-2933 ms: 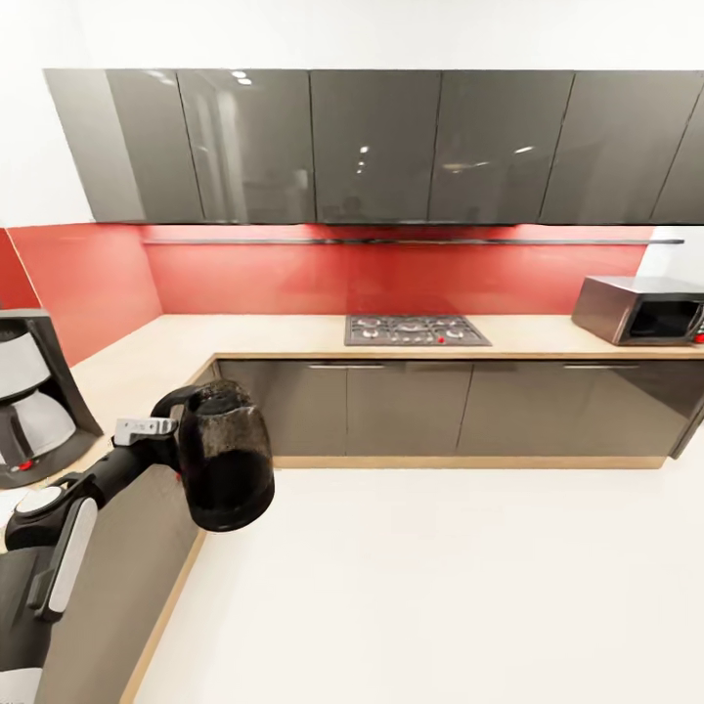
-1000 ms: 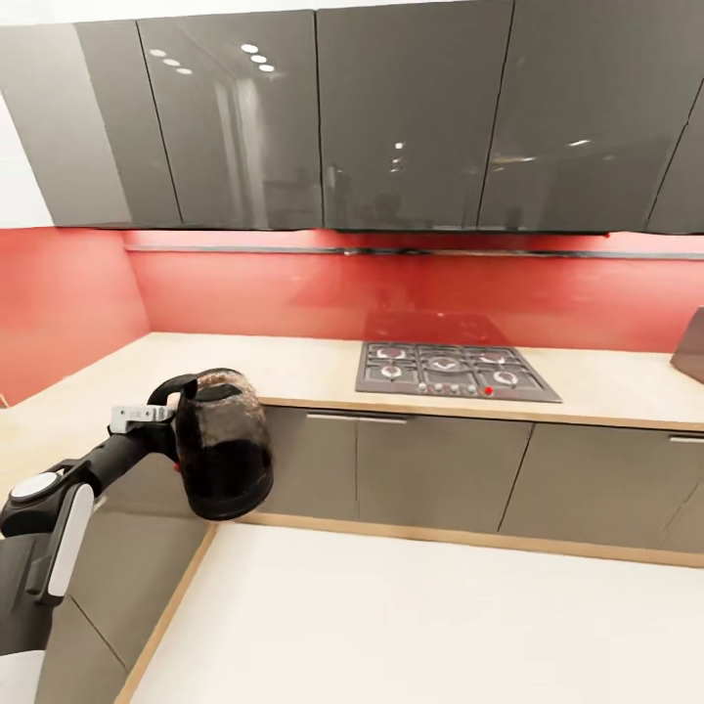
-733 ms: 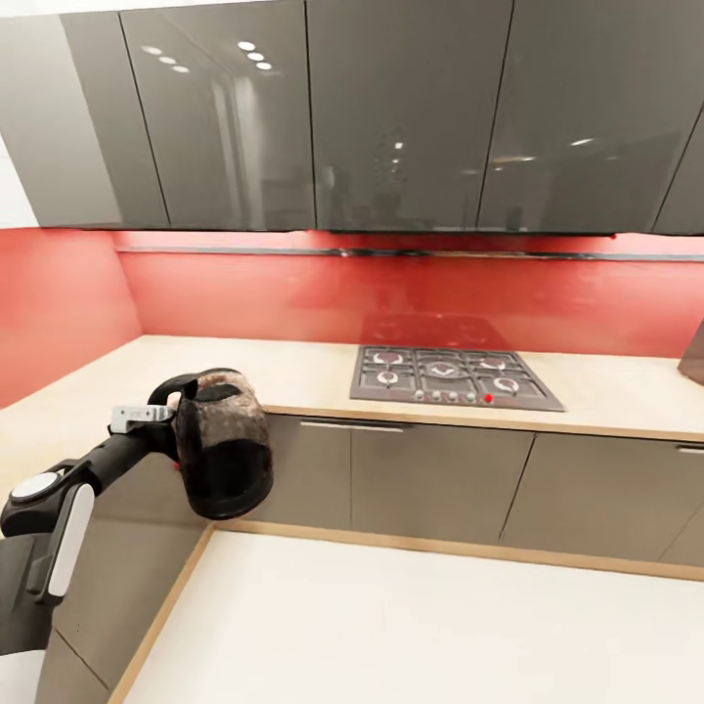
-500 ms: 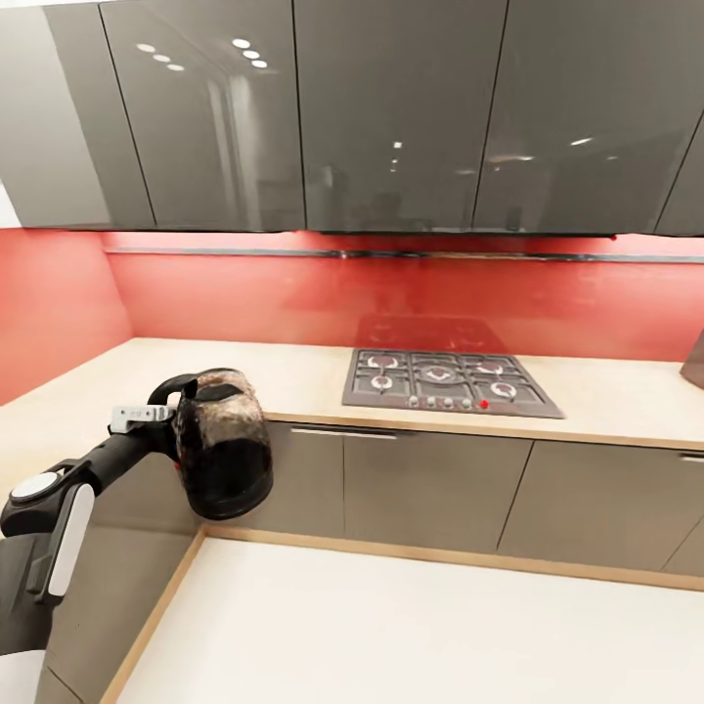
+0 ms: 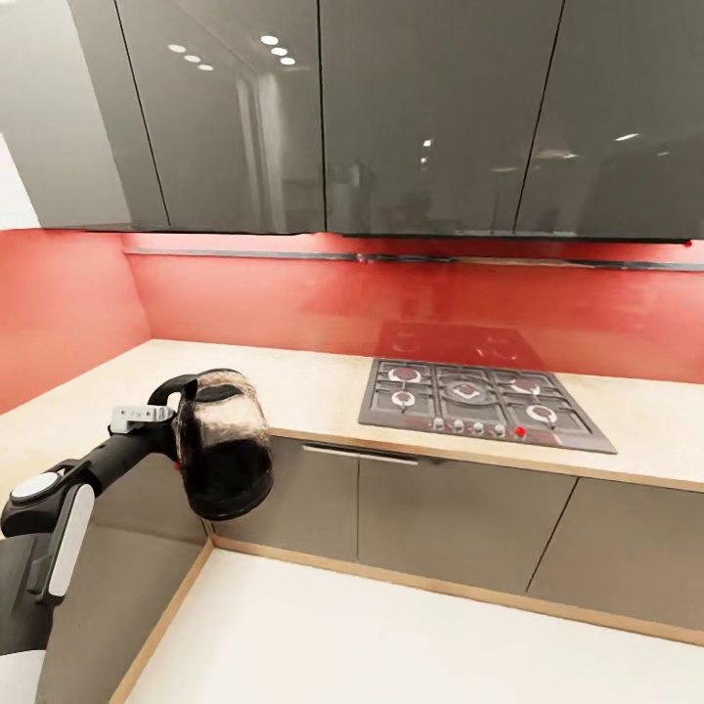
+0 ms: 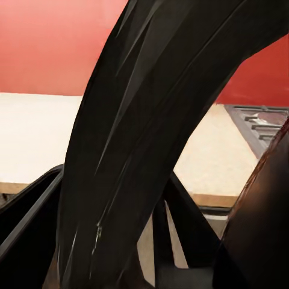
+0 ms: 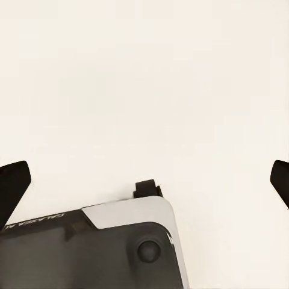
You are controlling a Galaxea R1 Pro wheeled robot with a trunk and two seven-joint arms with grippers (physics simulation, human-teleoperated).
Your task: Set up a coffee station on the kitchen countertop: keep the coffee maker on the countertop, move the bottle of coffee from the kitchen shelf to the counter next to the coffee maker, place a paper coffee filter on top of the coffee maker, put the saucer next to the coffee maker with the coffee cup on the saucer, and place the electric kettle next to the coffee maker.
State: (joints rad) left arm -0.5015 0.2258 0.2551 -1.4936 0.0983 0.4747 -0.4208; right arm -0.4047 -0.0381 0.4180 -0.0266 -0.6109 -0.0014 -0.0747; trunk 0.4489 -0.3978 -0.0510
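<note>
The electric kettle (image 5: 225, 455), a dark smoky see-through jug with a black lid, hangs upright in the air by the inner corner of the kitchen countertop (image 5: 313, 386). My left gripper (image 5: 164, 422) is shut on its black handle (image 6: 150, 120), which looms large in the left wrist view against the countertop (image 6: 36, 138). My right gripper (image 7: 144, 180) is open, its fingertips (image 7: 12, 186) spread wide over pale floor. The coffee maker, bottle of coffee, paper coffee filter, saucer and coffee cup are out of view.
A grey gas hob (image 5: 479, 399) with grey knobs is set into the worktop ahead right. Glossy grey wall cabinets (image 5: 420, 117) hang above a red backsplash (image 5: 342, 293). Grey base cabinets (image 5: 450, 508) line the pale floor (image 5: 391, 636). Part of my own body (image 7: 90, 247) lies under the right wrist.
The camera has turned and moved closer to the counter: the coffee maker and microwave have left the picture and the hob looks larger. The kettle stays in my left gripper, same pose.
</note>
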